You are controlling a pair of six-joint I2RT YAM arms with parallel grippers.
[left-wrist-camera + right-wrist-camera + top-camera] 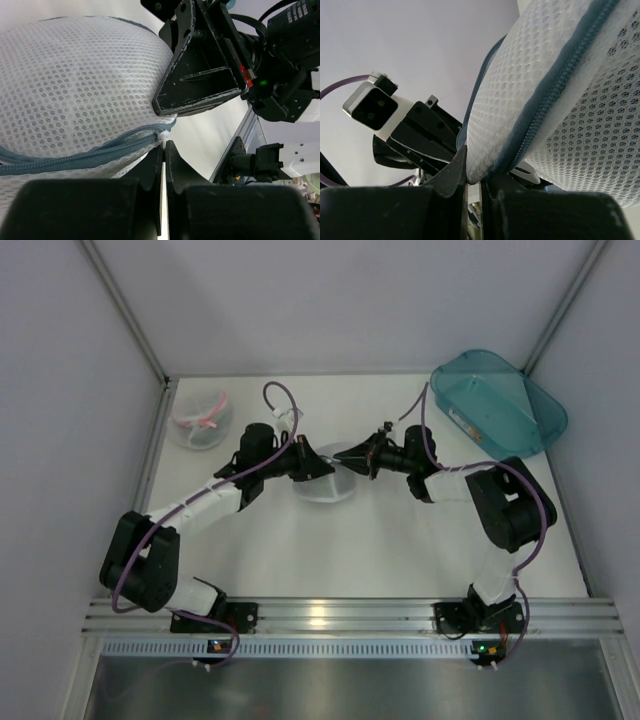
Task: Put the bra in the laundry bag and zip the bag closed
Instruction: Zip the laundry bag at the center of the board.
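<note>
Because soft, floppy, wants round white mesh laundry bag [75, 85] braced by grey zip [75, 159]; has left claw [164, 150] closed on white zip pull [163, 135], right claw [472, 181] closed on mesh.

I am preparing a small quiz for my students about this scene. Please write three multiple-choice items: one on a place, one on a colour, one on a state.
1. Seen from above, where on the table does the teal bin stand?
A) far right corner
B) far left corner
C) between the arm bases

2. What colour is the zip of the laundry bag?
A) pink
B) yellow
C) grey-blue

3. How are the right fingers?
A) wide open above the bag
B) shut on the bag's mesh edge
C) shut on the bin

Answers:
1 A: the top view shows the bin at the far right.
2 C: both wrist views show a grey-blue zip.
3 B: the right wrist view shows them pinching mesh beside the zip.
</note>
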